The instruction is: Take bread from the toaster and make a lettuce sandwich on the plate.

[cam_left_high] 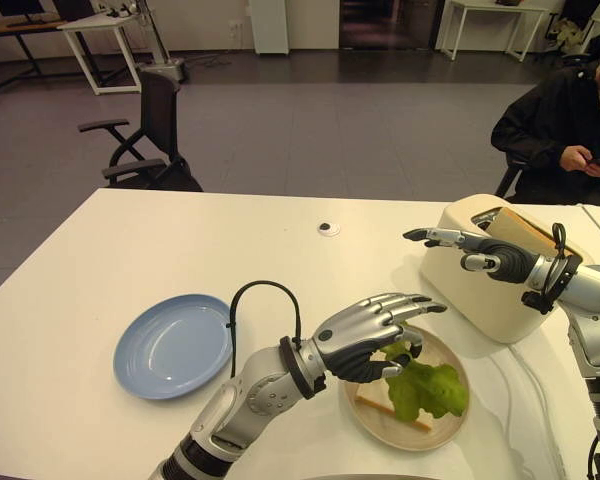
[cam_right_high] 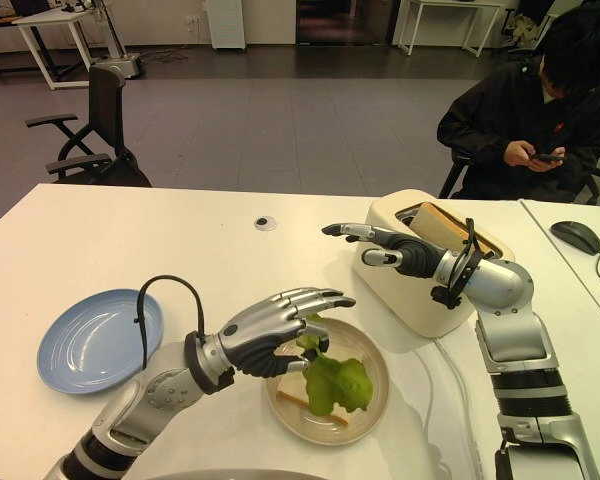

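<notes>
One limp, easily torn green lettuce leaf (cam_left_high: 432, 390) lies on the round beige plate (cam_left_high: 454, 350), my left robot hand (cam_left_high: 365, 335) open above it, while my right robot hand (cam_left_high: 483, 254), fingers spread, hovers by the stiff tan bread slice (cam_left_high: 525, 232) in the cream toaster (cam_left_high: 470, 292).

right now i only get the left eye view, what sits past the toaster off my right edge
Observer: A computer mouse lies on the neighbouring table, right of the toaster and apart from it.
Operator: is my right hand anywhere close to it
Observer: No. The right hand is at the toaster's left end, in front of the bread standing in the slot. The mouse lies far off to its right, on the other side of the toaster.
</notes>
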Robot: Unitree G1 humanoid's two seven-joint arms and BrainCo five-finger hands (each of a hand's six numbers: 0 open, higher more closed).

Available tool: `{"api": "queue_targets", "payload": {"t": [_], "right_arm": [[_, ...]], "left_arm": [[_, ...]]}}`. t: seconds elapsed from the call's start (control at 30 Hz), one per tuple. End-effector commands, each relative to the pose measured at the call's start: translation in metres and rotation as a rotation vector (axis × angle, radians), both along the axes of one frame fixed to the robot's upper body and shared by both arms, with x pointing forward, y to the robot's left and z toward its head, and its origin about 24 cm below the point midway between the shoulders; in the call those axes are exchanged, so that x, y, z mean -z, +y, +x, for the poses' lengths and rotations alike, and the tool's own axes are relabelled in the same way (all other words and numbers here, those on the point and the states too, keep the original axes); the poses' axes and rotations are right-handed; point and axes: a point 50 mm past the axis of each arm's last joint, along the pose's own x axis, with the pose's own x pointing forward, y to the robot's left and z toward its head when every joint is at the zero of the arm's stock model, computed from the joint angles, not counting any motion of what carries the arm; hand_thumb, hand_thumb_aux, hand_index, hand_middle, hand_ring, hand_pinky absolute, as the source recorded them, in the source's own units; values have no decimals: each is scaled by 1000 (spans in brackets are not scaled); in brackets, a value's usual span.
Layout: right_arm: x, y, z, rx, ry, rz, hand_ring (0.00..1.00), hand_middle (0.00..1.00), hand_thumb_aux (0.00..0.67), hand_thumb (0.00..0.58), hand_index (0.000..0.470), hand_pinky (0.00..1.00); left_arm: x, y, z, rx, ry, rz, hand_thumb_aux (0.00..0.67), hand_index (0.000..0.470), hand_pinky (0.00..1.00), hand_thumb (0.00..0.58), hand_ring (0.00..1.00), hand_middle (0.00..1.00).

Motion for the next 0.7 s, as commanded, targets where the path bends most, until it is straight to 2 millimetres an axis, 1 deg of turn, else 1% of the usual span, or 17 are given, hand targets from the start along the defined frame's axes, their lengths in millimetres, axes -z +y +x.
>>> {"api": "queue_targets", "payload": {"t": [0.03,0.17,0.27,0.3,0.37,0.43,0.7], "right_arm": [[0,-2,1,5,-1,5,0,0,0,0,0,0],[2,-1,1,4,6,4,0,0,0,0,0,0],[3,-1,2,0,9,-1,0,0,0,0,0,0],[2,0,2,-2,9,-3,0,0,0,0,0,0],[2,0,3,-5,9,-6,0,0,0,0,0,0],[3,0,3,-4,12,-9,0,0,0,0,0,0],[7,0,3,-8,17,-23,0,0,0,0,0,0]], "left_arm": [[-3,6,-3,14,6,39,670,470,0,580,0,0],[2,5,-9,30,28,84,670,470,0,580,0,0],[19,-1,-6,30,45,158,670,470,0,580,0,0],[21,-2,-7,30,49,171,670,470,0,580,0,0],[21,-1,-7,24,49,174,670,470,0,580,0,0],[19,0,-4,5,47,173,670,470,0,580,0,0],[33,-14,13,-42,25,223,670,470,0,580,0,0]]}}
